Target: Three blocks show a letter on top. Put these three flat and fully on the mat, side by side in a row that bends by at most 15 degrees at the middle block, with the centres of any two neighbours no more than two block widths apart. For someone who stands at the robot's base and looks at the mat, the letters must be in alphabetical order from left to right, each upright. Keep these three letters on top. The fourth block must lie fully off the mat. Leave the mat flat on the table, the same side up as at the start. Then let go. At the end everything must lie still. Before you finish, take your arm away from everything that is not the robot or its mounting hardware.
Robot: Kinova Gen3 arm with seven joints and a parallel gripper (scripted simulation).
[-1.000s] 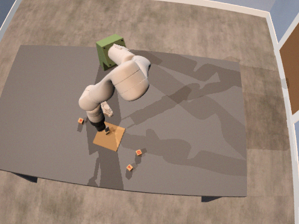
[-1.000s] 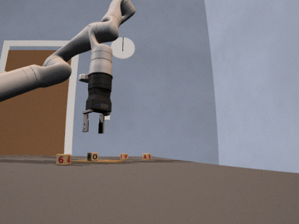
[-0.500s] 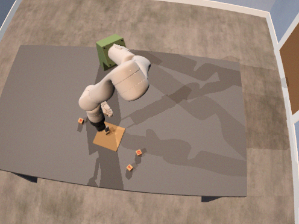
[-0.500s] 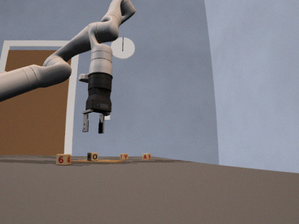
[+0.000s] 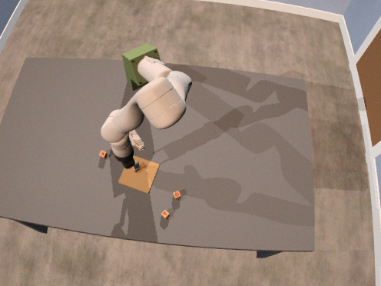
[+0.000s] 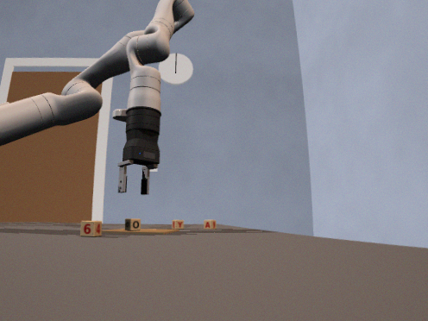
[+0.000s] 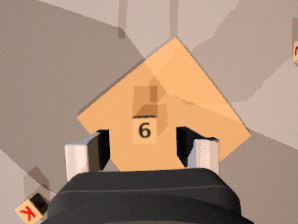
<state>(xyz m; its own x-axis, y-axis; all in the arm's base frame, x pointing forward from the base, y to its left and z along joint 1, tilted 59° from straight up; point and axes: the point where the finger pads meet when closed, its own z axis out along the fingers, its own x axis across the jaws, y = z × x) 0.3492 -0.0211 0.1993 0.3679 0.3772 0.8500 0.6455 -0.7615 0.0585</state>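
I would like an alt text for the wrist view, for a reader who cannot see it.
A block with a black 6 on top sits on an orange mat, seen between the two fingers of the open gripper. Off the mat, a block with a red K lies at lower left, and another block is cut off at the right edge.

Mat [image 5: 132, 181] [image 6: 166, 231] [image 7: 200, 105] — matt, smooth, plain tan; material unclear. Blocks look like pale wood, e.g. the one topped with a 6 [image 7: 144, 131], flat finish. Arm [image 5: 161, 101] [image 6: 145, 88]: smooth off-white shell, soft sheen. Gripper [image 5: 136, 166] [image 6: 134, 180] [image 7: 143, 142] — dark satin body like plastic, fingers grey and metallic-looking, black inner faces. Tabletop [image 5: 230, 161] [image 6: 259, 276] matt, faintly grainy. Door [image 5: 370, 84] [image 6: 52, 151] brown, wood-like.
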